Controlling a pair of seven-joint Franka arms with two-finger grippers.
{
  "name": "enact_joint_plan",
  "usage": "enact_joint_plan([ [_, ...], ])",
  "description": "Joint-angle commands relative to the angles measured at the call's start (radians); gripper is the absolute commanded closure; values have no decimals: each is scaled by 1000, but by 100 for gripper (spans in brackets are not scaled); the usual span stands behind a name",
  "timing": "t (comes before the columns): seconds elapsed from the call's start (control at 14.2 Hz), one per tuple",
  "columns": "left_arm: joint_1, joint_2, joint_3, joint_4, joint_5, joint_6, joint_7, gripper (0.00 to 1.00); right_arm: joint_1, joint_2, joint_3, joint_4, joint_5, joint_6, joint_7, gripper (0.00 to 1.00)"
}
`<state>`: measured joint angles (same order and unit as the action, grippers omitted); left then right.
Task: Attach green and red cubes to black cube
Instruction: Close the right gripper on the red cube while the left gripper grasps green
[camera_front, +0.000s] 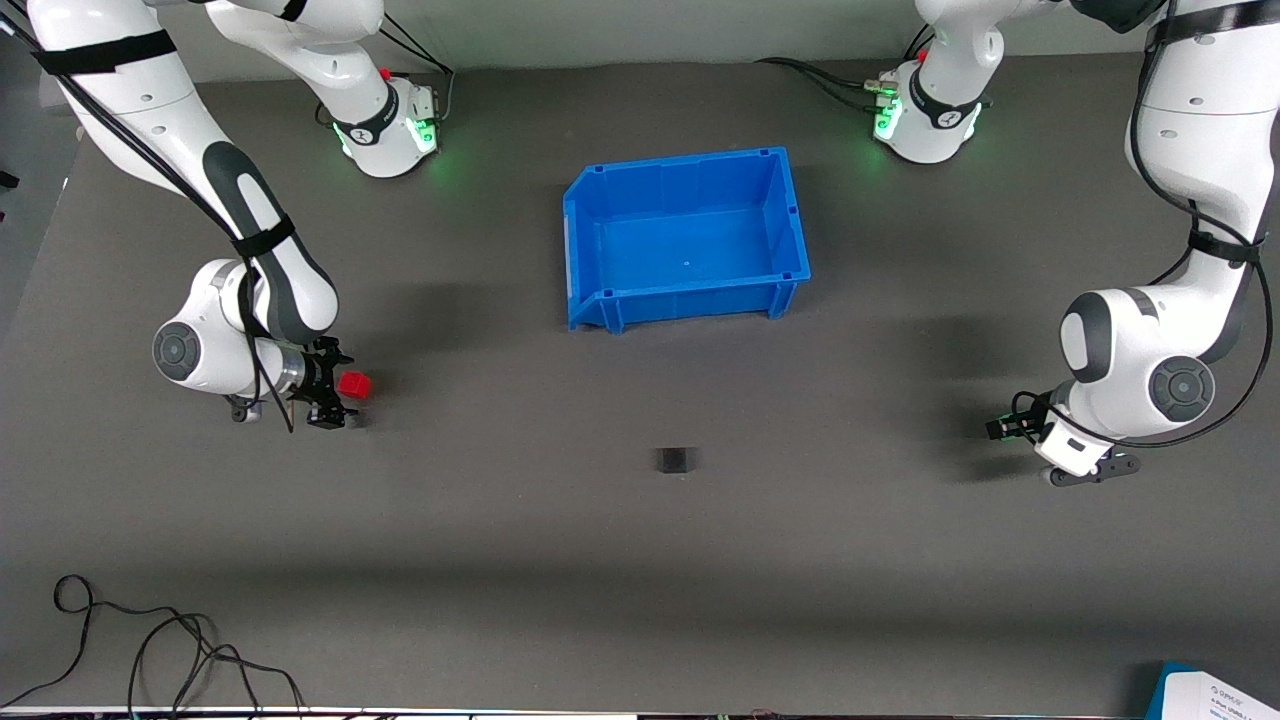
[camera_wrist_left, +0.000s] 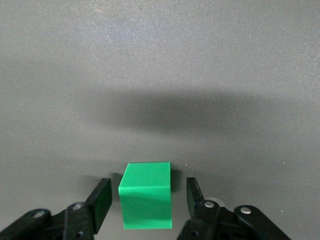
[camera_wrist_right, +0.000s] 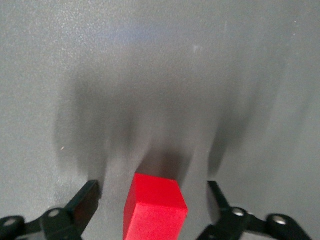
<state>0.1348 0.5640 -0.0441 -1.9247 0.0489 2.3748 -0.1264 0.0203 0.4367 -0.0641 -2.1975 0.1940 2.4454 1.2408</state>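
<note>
Grey mat (camera_front: 640, 560) is carrying everything; blue bin (camera_front: 690, 235) is sitting empty between the two bases, not involved. Black cube (camera_front: 675, 459) is lying mid-table, nearer the camera than the bin, well apart from both arms, likely as the shared join target. Right gripper (camera_wrist_right: 152, 202) is sitting low at its end of the table, fingers wide open and straddling the red cube (camera_wrist_right: 155, 207), gaps on both sides, so no grip yet. Left gripper (camera_wrist_left: 145, 197) is doing the same at its end: fingers open either side of the green cube (camera_wrist_left: 146, 195), narrower gaps, not touching. Both look lined up to close.
</note>
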Motion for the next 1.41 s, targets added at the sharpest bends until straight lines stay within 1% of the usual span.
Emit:
enact_joint_plan([
  [0.0,-3,16,3,27,19,1,-1,38,62,-26,-11,-8,-16,-25,-3,74],
  [0.07,-3,19,3,32,19,1,-1,43,75,-33,-11,-8,-16,-26,2,85],
  [0.28,-4,31,3,47,19,4,-1,49,82,-61,-16,-1,-31,-68,3,86],
  [0.35,-4,34,3,53,19,4,-1,49,81,-67,-19,-1,-50,-69,5,86],
  [0.56,-4,42,3,61,19,4,1,51,82,-72,-26,1,-53,-114,3,86],
  [0.71,-4,42,3,61,19,4,-1,57,82,-70,-26,5,-53,-114,3,85],
  [0.85,-3,42,3,61,19,-3,-2,69,82,-59,-26,12,-53,-111,3,85],
  [0.92,-3,42,4,59,19,-8,-1,73,82,-53,-26,15,-53,-109,5,85],
  [0.99,-3,42,4,59,19,-9,-1,74,82,-52,-26,15,-53,-109,3,84],
  [1.06,-3,40,3,59,19,-11,-2,81,82,-50,-26,16,-53,-109,-3,77],
  [1.13,-3,40,4,61,19,-12,-2,87,82,-49,-26,16,-57,-108,-7,73],
  [1.2,-1,39,4,61,19,-14,-2,95,76,-47,-26,15,-79,-109,-7,73],
  [1.27,-1,34,4,62,19,-17,-4,100,81,-47,-26,15,-87,-109,-4,73],
  [1.34,2,25,4,67,19,-20,-18,100,81,-47,-26,15,-88,-109,-4,73],
])
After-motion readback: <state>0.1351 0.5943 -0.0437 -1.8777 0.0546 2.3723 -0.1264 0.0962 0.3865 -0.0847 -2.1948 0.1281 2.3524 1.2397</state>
